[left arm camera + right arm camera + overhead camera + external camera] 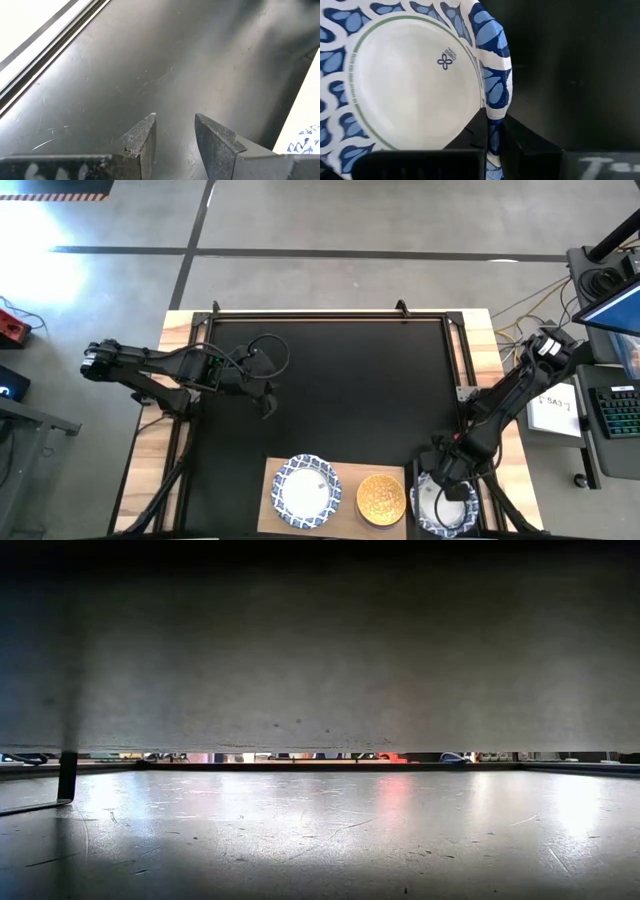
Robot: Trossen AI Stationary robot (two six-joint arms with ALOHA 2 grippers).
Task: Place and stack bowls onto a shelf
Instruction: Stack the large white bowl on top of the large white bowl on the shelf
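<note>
The right end effector (447,492) is clamped on the rim of a white bowl with a blue patterned rim (420,80), pinching only the thin lip. It holds the bowl to the right of the light-wood shelf (268,485), wholly past the board's edge as far as the high view shows. The risk I see is twofold: an edge pinch could let the bowl swing or slip, and a release here could leave it on the black mat beside the shelf.

The bowl looks light and smooth, its rim curling outward. A second blue-rimmed bowl (307,490) and a yellow-gold bowl (381,499) (finely textured inside) sit on the shelf. The desk's black mat (350,390) is scuffed. The left end effector (266,398) hovers over the mat's left part, fingers apart, holding nothing.
</note>
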